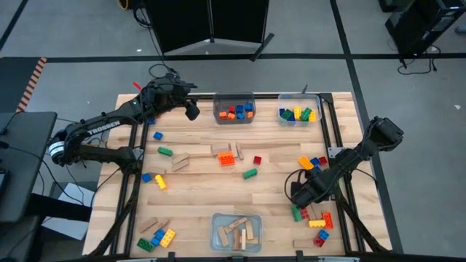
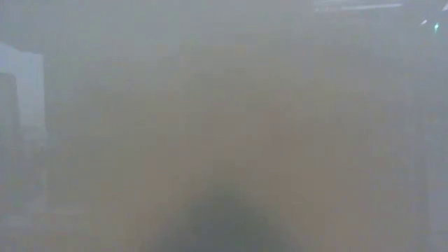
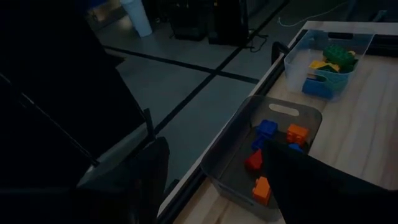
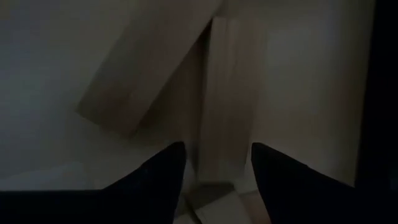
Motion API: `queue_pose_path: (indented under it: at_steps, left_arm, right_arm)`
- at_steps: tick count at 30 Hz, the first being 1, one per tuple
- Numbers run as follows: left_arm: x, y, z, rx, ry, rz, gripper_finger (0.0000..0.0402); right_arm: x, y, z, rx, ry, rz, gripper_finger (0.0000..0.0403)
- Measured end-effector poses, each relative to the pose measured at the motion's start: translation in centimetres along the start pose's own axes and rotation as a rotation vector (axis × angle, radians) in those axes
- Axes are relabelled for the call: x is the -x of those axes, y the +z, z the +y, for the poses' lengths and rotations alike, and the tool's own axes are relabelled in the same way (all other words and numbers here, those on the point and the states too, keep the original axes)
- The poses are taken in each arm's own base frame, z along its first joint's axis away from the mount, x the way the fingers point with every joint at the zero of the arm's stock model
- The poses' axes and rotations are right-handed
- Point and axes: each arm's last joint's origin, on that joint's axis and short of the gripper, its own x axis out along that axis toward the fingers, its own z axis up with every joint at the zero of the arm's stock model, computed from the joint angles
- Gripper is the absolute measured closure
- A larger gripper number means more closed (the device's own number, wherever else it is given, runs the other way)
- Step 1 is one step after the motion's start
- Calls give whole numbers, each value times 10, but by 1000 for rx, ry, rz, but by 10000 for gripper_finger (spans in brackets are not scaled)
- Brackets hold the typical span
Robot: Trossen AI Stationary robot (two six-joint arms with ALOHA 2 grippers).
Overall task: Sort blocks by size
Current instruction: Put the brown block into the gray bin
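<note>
3 clear plastic bins already hold sorted pieces: one at the counter's (image 1: 196,196) far edge with small red, orange and blue studded bricks (image 1: 234,111), one beside it with larger green, yellow and blue studded bricks (image 1: 298,113), and one at the near edge with plain tan wooden blocks (image 1: 239,231). Much is left, I judge: loose bricks and wooden blocks lie across the middle, in the near left corner and in a cluster on the right side.

Right tool (image 4: 216,163) is down near the right-side cluster, its fingers partly apart and straddling the end of a tan wooden rectangular block (image 4: 229,99); I cannot tell whether they grip it yet. Left tool (image 1: 191,109) hovers partly open and empty, just beside the bin of small bricks.
</note>
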Motion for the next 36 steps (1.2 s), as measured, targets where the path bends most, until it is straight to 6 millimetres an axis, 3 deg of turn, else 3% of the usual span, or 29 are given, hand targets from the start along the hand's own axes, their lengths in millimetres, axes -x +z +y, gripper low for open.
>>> queue_pose_path:
  at_steps: [6,12,19,28,36]
  left_arm:
    - [0,1,0,20,1,-8,137]
    - [0,1,0,157,0,-9,137]
    - [0,-4,-3,316,-66,48,137]
    - [5,-3,-3,381,-108,44,137]
    - [34,7,-11,328,-398,-32,137]
  right_arm:
    - [-1,5,-1,6,35,-91,234]
    - [-3,5,-5,86,76,-183,282]
    - [6,-8,-7,270,95,-181,282]
    - [54,-32,-17,544,64,-218,282]
    - [108,-44,-18,666,119,-238,282]
